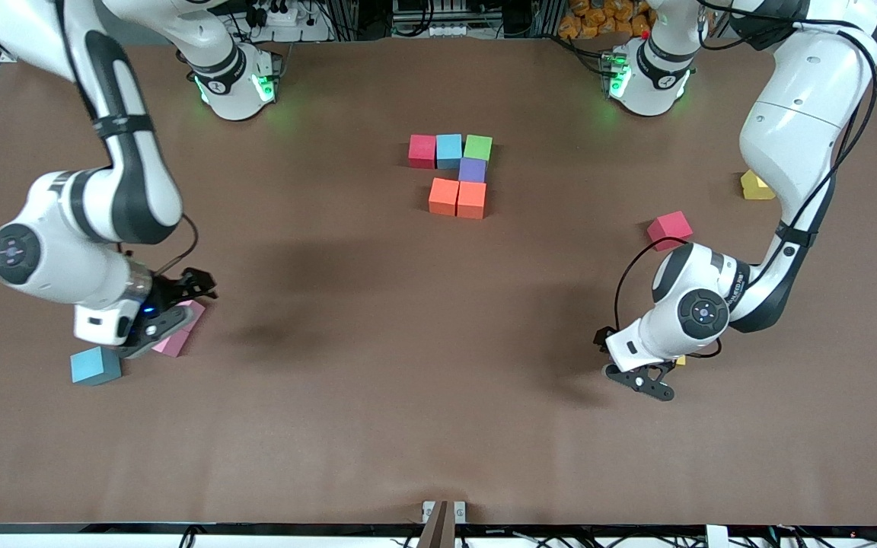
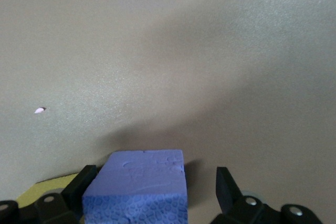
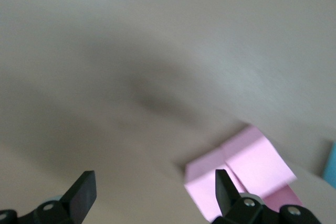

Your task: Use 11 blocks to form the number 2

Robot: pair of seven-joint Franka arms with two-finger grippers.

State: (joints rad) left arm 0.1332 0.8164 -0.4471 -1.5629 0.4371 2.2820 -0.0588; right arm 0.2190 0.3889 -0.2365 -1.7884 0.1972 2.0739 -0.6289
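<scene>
Six blocks lie packed together mid-table: red (image 1: pixel 422 150), light blue (image 1: pixel 449 149) and green (image 1: pixel 477 147) in a row, purple (image 1: pixel 473 169) under the green, then two orange ones (image 1: pixel 457 198). My left gripper (image 1: pixel 640 380) (image 2: pixel 155 184) is low at the left arm's end, open around a purple block (image 2: pixel 142 182); a gap shows beside one finger (image 2: pixel 226 187). That block is hidden in the front view. My right gripper (image 1: pixel 172 312) (image 3: pixel 155 190) is open beside three pink blocks (image 1: pixel 178 329) (image 3: pixel 247 174), nothing between its fingers.
Loose blocks: a light blue one (image 1: pixel 95 365) next to the pink ones, a red one (image 1: pixel 669 230) and a yellow one (image 1: pixel 756 186) at the left arm's end. Something yellow (image 2: pixel 39 191) lies beside the left gripper.
</scene>
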